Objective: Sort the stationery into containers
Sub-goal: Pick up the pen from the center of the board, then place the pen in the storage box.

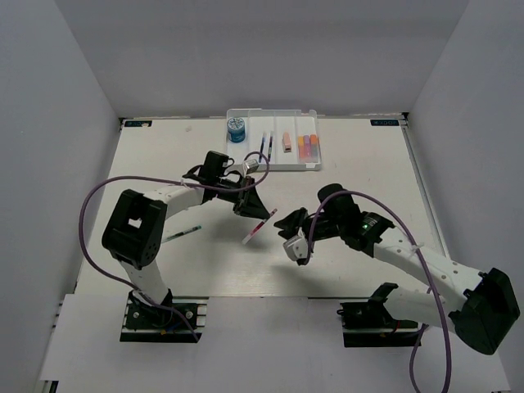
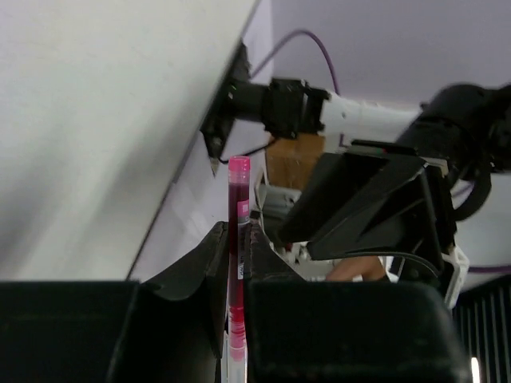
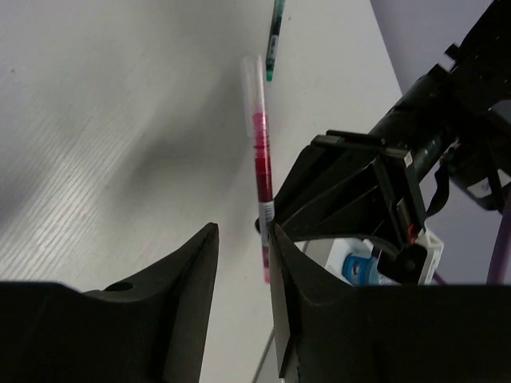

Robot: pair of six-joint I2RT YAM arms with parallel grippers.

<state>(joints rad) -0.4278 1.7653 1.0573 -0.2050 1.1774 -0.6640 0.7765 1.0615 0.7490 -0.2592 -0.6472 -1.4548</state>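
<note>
Well short of tray (image 1: 277,123), left claw (image 2: 238,239) grips red pen (image 2: 239,191).

White divided plastic tray (image 1: 278,119), one; blue round roll (image 1: 236,128), one; red pen (image 1: 260,227), one; green pen (image 1: 182,233), one; dark pens (image 1: 264,146), two; short markers (image 1: 308,146), three; pinkish eraser (image 1: 286,141), one.

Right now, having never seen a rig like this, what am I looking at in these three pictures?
Two robot arms are bolted to a table. The wide picture looks down from above. The other two come from a camera on each wrist, with that arm's own dark fingers at the bottom. The left gripper is clamped on a red pen. The right gripper is open and empty, close by. A green pen lies loose. The white tray holds a blue roll, thin pens, an eraser and markers.
</note>
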